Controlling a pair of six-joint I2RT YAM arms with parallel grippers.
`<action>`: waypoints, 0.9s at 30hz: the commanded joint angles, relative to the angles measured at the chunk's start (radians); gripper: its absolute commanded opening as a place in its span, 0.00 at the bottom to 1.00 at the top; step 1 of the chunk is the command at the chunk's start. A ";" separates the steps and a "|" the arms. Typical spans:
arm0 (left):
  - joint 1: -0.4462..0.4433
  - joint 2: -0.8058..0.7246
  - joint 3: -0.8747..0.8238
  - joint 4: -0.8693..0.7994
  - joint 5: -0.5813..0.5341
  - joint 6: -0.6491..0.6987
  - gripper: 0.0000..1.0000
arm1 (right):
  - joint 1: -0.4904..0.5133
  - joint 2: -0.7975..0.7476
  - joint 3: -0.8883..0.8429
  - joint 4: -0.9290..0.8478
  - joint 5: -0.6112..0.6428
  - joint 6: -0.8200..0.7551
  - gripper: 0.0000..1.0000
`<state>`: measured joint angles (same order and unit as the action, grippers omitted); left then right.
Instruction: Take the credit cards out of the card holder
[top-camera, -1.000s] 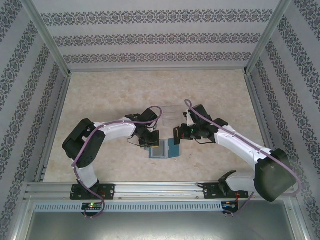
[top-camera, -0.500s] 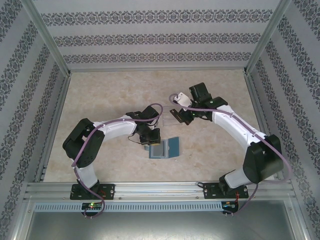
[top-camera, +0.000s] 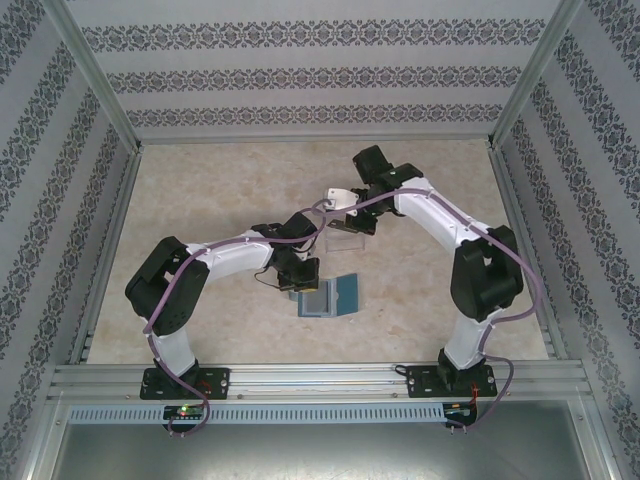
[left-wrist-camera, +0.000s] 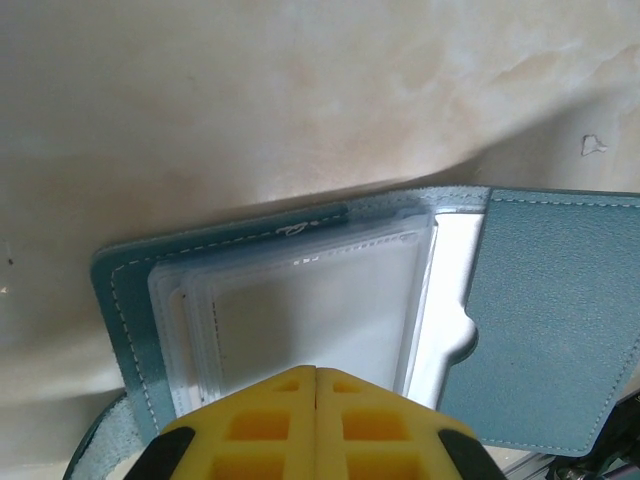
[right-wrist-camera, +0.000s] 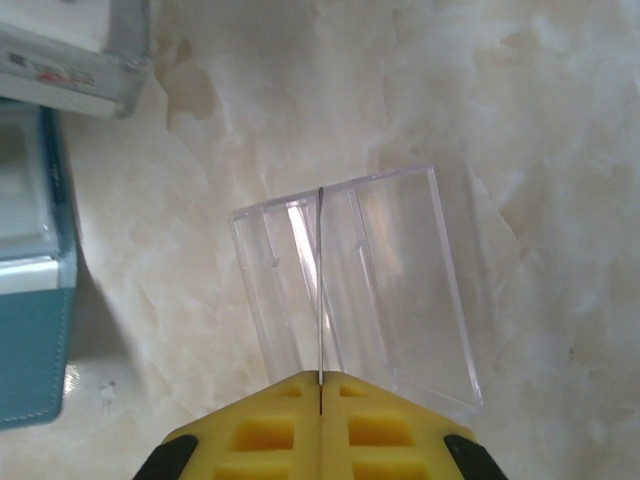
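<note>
From above, the open card holder (top-camera: 335, 296) is seen near the middle of the surface (top-camera: 200, 190), with a clear tray (top-camera: 352, 230) just beyond. At the left wrist, the left hand (left-wrist-camera: 316, 375) is clenched over the holder (nothing visibly gripped). At the right wrist, a credit card (right-wrist-camera: 320, 280), seen edge-on, is pinched by the right hand (right-wrist-camera: 320, 385) above the tray.

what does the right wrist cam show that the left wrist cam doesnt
Right wrist view: the right gripper shut on a credit card seen edge-on, in front of the clear plastic tray. Left wrist view: the left gripper shut, its tips at the clear sleeves of the open card holder. Both: the teal card holder lying on the marbled table, and yellow fingers closed together.
</note>
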<state>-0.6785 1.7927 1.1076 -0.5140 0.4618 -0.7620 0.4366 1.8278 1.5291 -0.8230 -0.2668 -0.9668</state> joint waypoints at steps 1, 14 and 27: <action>0.017 -0.004 0.006 -0.040 -0.009 0.023 0.05 | 0.008 0.054 0.068 -0.098 0.038 -0.097 0.00; 0.027 0.001 0.006 -0.047 -0.001 0.034 0.05 | 0.035 0.213 0.197 -0.252 0.057 -0.147 0.00; 0.031 -0.005 0.001 -0.046 -0.005 0.037 0.05 | 0.057 0.321 0.298 -0.336 0.039 -0.131 0.00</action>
<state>-0.6529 1.7927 1.1065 -0.5476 0.4622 -0.7471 0.4713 2.1139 1.7912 -1.0992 -0.2100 -1.0882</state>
